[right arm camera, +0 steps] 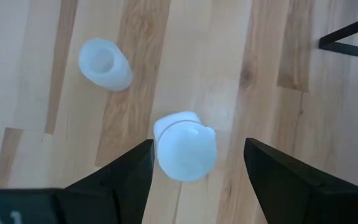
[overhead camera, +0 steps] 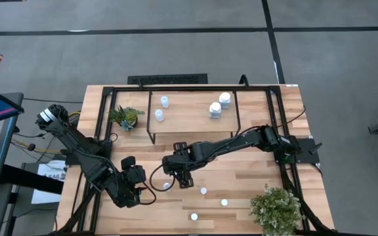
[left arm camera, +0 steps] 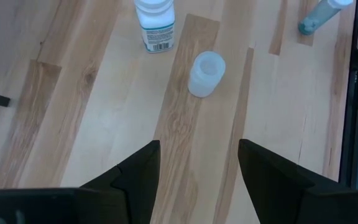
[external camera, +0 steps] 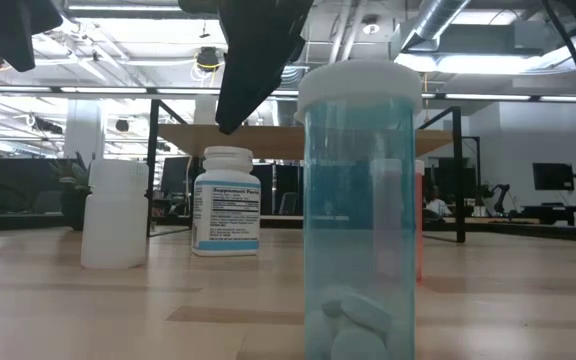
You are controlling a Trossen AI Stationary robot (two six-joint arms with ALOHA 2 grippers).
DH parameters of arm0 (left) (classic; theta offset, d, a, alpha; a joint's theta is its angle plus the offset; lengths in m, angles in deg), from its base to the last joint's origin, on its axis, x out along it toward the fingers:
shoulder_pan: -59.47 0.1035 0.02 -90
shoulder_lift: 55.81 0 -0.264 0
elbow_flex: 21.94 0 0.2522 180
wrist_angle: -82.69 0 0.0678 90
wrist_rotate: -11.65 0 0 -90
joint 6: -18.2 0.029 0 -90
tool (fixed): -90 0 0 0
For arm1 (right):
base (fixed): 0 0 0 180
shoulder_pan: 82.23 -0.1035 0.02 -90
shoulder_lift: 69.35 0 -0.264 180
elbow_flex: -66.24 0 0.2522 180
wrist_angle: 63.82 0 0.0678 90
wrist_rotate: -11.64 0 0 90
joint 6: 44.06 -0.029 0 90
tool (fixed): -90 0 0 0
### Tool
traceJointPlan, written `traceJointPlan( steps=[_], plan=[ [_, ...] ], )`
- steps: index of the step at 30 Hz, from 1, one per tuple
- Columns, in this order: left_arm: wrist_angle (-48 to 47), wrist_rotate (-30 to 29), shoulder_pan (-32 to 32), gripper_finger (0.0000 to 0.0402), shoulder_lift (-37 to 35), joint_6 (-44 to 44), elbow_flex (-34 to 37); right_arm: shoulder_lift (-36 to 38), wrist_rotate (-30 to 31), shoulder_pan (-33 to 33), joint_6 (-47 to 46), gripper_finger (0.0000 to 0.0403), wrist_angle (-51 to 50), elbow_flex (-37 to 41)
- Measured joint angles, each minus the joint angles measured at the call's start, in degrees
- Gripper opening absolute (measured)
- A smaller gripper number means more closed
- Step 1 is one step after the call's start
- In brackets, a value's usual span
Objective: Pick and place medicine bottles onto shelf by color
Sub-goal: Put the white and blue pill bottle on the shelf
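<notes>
STEP: pick | right hand (right arm camera: pixel 194 158) wide, above small white round bottle (right arm camera: pixel 185 146), nothing held | left hand (left arm camera: pixel 197 165) part-open, empty, waiting | NEXT: descend, close, carry to low light-wood shelf (overhead camera: pixel 189 115).

Matt light-wood plank table (overhead camera: pixel 241 180), black metal-wire shelf (overhead camera: pixel 195 108) legs, translucent blue plastic bottle (external camera: pixel 358 215)
</notes>
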Motion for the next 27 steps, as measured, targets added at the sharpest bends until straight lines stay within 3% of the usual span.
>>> traceJointPlan(
  steps=[27],
  plan=[
    [0.2, 0.1, 0.0, 0.0201, 0.0, 0.1, 0.0, -3.6, 0.3, -0.7, -2.0, 0.0272, -0.9, 0.1]
  ],
)
